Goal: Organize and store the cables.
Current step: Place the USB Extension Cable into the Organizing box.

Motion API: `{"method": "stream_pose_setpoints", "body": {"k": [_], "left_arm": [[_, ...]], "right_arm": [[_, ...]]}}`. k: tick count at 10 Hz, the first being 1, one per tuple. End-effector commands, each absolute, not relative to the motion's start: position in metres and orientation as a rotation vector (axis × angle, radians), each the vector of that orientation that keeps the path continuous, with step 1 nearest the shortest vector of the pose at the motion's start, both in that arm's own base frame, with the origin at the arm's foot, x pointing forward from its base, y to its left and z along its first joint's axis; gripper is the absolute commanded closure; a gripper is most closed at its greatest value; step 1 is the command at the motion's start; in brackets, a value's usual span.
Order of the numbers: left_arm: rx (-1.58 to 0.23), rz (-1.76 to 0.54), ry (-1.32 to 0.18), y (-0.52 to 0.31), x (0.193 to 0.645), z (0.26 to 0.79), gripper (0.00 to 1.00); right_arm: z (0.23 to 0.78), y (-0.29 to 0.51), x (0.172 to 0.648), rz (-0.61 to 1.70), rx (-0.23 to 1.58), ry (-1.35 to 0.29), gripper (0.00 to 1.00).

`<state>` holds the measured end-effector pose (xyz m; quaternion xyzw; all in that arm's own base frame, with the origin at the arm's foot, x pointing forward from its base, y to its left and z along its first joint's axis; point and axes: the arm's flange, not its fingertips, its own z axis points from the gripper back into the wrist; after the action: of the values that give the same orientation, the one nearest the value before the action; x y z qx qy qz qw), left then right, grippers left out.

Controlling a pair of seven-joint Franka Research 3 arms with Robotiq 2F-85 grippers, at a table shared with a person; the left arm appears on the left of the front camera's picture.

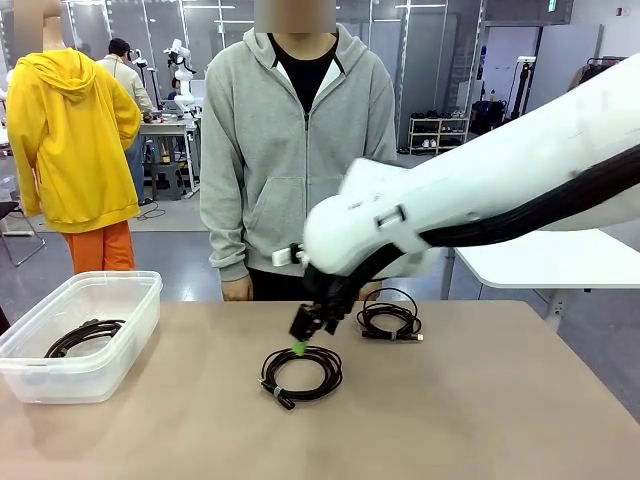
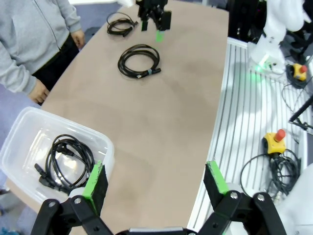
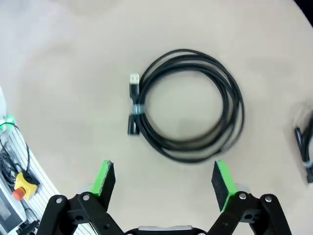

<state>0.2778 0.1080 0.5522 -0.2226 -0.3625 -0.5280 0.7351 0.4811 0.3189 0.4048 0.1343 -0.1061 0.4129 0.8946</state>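
1. Right claw (image 1: pixel 300 345) hangs over the middle of the surface (image 1: pixel 480 400); in its own wrist view the claw (image 3: pixel 163 181) has its fingers wide apart and nothing between them.
2. The middle cable (image 3: pixel 234 105), a black loop with its plugs bunched on one side, lies flat at 12 o'clock from the pads; from the front the same coil (image 1: pixel 335 375) sits just under the claw, at its 6 o'clock; the pad doesn't touch it.
3. A second cable (image 1: pixel 385 325) lies at 1 o'clock from that coil, near the far edge by the person (image 1: pixel 300 130); the two loops are apart, not tangled.
4. Left claw (image 2: pixel 155 183) is also spread and empty, parked above the near edge; the clear bin (image 2: pixel 105 147) is at its 9 o'clock, with a stored cable (image 2: pixel 68 161) already coiled inside.
5. My read: one cable is stowed and two are out, so I'm on the approach for the middle one; no grasp yet.
6. Next move calls for sliding forward so one side of the loop falls between the pads, dropping straight down, pinching all the strands together, then lifting and carrying to the bin (image 1: pixel 85 285) at 9 o'clock.
7. Risk as I judge it: pinching a single strand and letting the coil unwind.
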Motion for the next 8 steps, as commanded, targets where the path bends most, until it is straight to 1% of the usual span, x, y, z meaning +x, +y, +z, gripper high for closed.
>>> {"method": "stream_pose_setpoints", "body": {"k": [1, 2, 3, 7, 8], "left_arm": [[-0.488, -1.159, -0.808, 0.108, 0.280, 0.554, 0.00], [-0.488, -1.159, -0.808, 0.108, 0.280, 0.554, 0.00], [-0.488, -1.159, -0.808, 0.108, 0.280, 0.554, 0.00], [-0.488, -1.159, -0.808, 0.108, 0.280, 0.554, 0.00], [-0.488, -1.159, -0.808, 0.108, 0.280, 0.554, 0.00]], "right_arm": [[0.415, 0.239, 0.444, 0.875, 0.374, -0.289, 0.00], [0.422, 0.201, 0.433, 0.866, 0.397, -0.316, 0.00], [0.427, 0.164, 0.419, 0.908, 0.459, -0.322, 0.00], [0.422, -0.005, 0.384, 0.766, 0.457, -0.474, 0.00], [0.420, -0.046, 0.365, 0.725, 0.448, -0.526, 0.00]]}}
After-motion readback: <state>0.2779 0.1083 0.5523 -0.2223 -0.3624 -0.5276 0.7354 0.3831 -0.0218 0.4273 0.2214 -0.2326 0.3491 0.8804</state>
